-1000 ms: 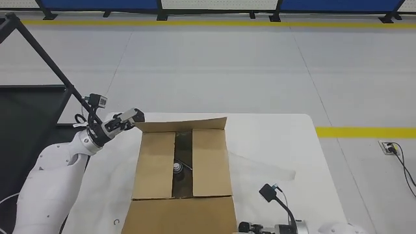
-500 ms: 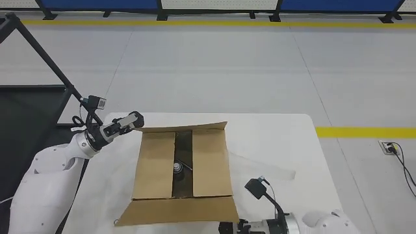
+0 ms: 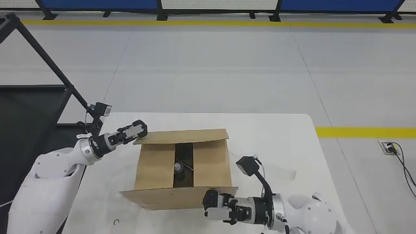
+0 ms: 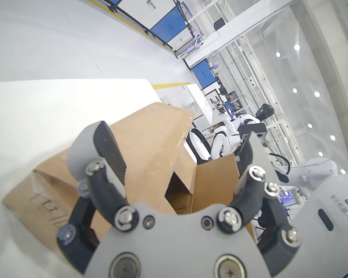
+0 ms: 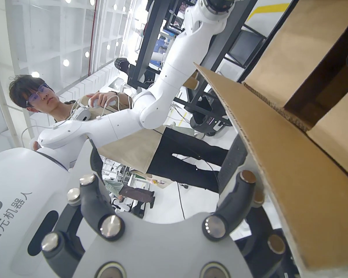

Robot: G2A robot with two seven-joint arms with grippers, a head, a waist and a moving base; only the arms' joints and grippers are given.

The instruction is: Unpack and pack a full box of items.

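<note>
1. From above, the cardboard box (image 3: pixel 153 166) sits mid-tabletop (image 3: pixel 279 136) with its top flaps parted. The left claw (image 3: pixel 139 129) is at its far corner, and the right claw (image 3: pixel 210 205) is at its near flap.
2. Left wrist: that claw's fingers (image 4: pixel 108 146) stand apart above the box.
3. Right wrist: fingers (image 5: pixel 233 160) spread, flap just beside one.

A brown cardboard box (image 3: pixel 156 166) is sitting on the white desk (image 3: pixel 279 136), lower centre of the top view. Its two side flaps are lying nearly flat, leaving a dark slot where a bottle (image 3: pixel 176 167) is standing upright. The far flap is standing raised; the near flap is angling outward.
</note>
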